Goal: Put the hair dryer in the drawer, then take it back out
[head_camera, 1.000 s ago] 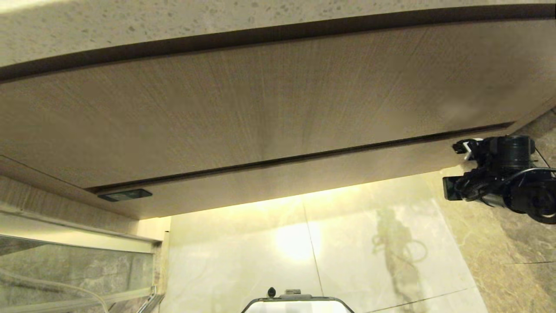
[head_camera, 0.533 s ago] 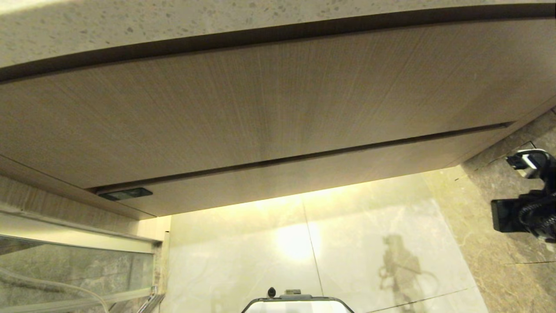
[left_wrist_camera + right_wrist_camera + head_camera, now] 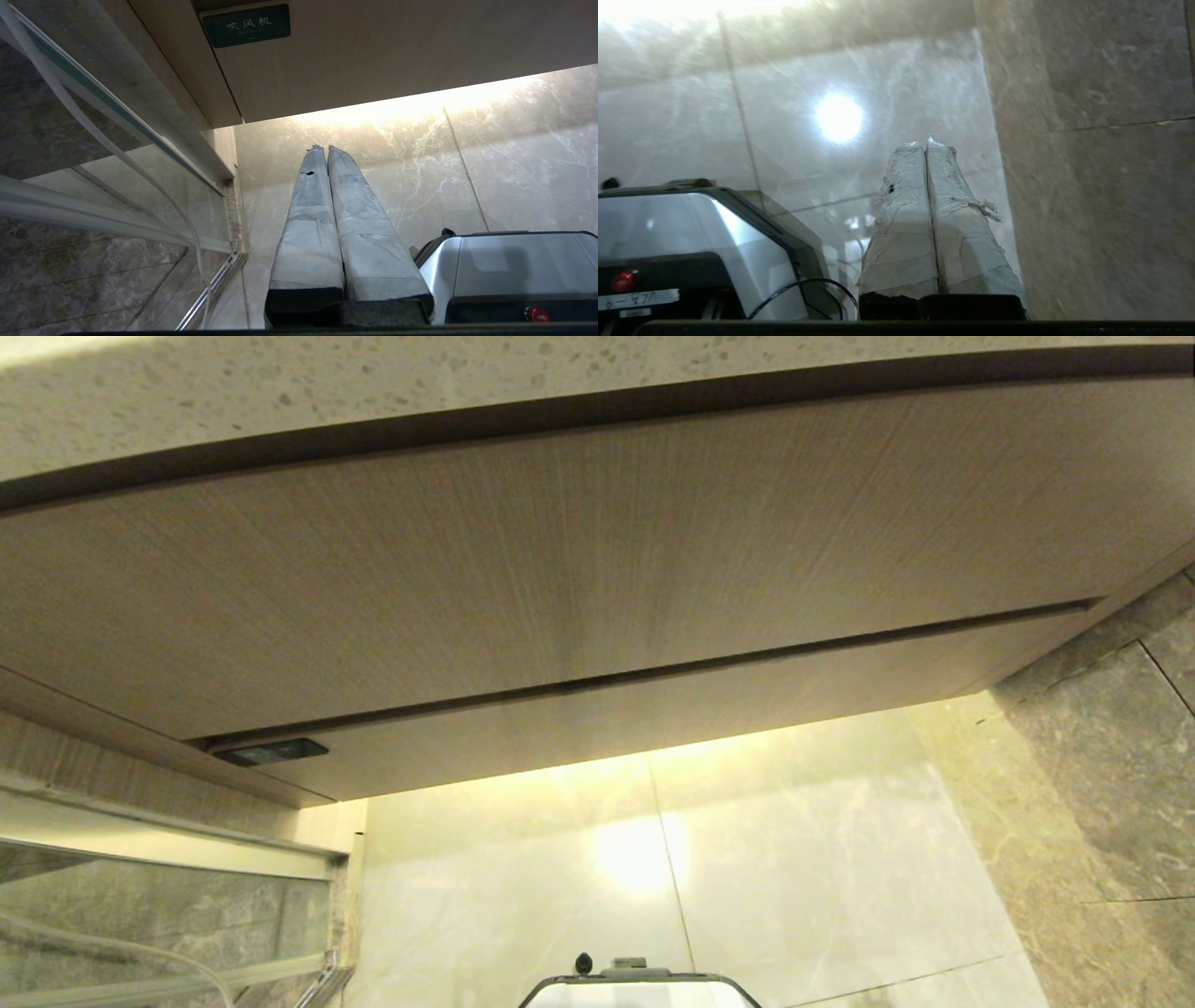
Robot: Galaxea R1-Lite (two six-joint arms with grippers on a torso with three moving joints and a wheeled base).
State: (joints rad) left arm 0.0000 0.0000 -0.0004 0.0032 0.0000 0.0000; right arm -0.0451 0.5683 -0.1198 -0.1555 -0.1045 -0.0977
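Observation:
The hair dryer is out of view. The drawer [image 3: 653, 719] is the low wood-grain strip under the taller panel, pushed in flush, with a small dark label [image 3: 269, 752] at its left end. In the left wrist view that drawer front [image 3: 397, 56] and the label [image 3: 247, 25] sit above my left gripper [image 3: 325, 148], which is shut and empty, pointing at the pale marble floor. My right gripper [image 3: 926, 142] is also shut with nothing in it, raised well above the floor beside the brown tiled strip. Neither gripper shows in the head view.
A speckled stone counter [image 3: 373, 383] tops the cabinet. A glass panel with a metal frame [image 3: 140, 915] stands at the left. My own base [image 3: 635, 985] sits at the front, also seen as the base [image 3: 514, 266] [image 3: 682, 233]. A brown tiled wall [image 3: 1120, 756] bounds the right side.
The right arm rose from beside the drawer's right end, moved off past the right edge and has left the head view. The drawer stays pushed in.

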